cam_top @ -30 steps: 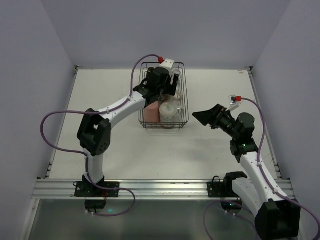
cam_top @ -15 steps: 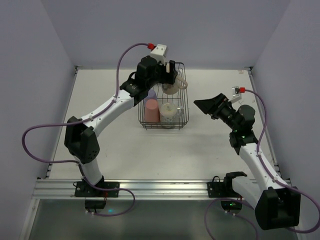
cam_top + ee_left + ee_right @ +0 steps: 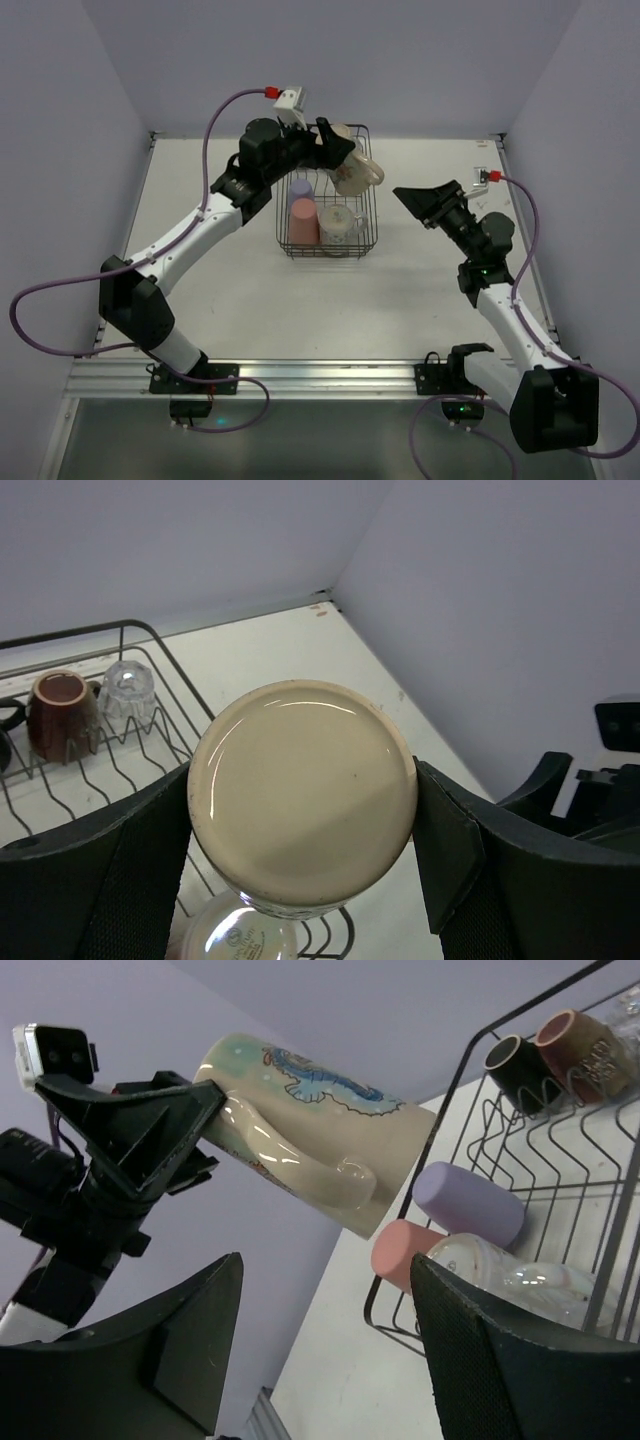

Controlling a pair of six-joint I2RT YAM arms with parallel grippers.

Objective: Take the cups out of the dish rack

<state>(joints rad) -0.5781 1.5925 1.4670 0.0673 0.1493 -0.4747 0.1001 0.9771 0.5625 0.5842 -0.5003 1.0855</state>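
1. Top external view, held item: the left gripper (image 3: 337,150) is closed on the cream mug (image 3: 356,172), which hangs tilted above the far right corner of the dish rack (image 3: 372,228).
2. Left wrist view, grip: the mug's glazed base faces the camera, with a dark finger on each side (image 3: 140,870). It looks clamped by its side walls near the base.
3. Right gripper (image 3: 424,203): jaws part open, nothing between them. It sits right of the rack, apart from it and aimed toward the mug.
4. In the rack:
   - a pink tumbler (image 3: 304,222) and a lavender tumbler (image 3: 300,192) on the left side;
   - a brown mug (image 3: 580,1040) and a black mug (image 3: 520,1060) at the far end;
   - a clear glass (image 3: 128,685) beside the brown mug.
5. Risk, slip: the walls are smooth and the mug is tilted. A loose hold could drop it onto the cups in the rack.
6. Risk, snag: the handle points sideways and could catch the rack's rim wire if carried low.
7. Risk, collision: the open right gripper is close to the likely path out of the rack.
8. Hard to make out:
   - the pad contact is hidden behind the mug;
   - pale rounded pieces at the near right of the rack cannot be told apart as glass or mug;
   - the arm covers the rack's far left end in the top view, so the cup count is uncertain.
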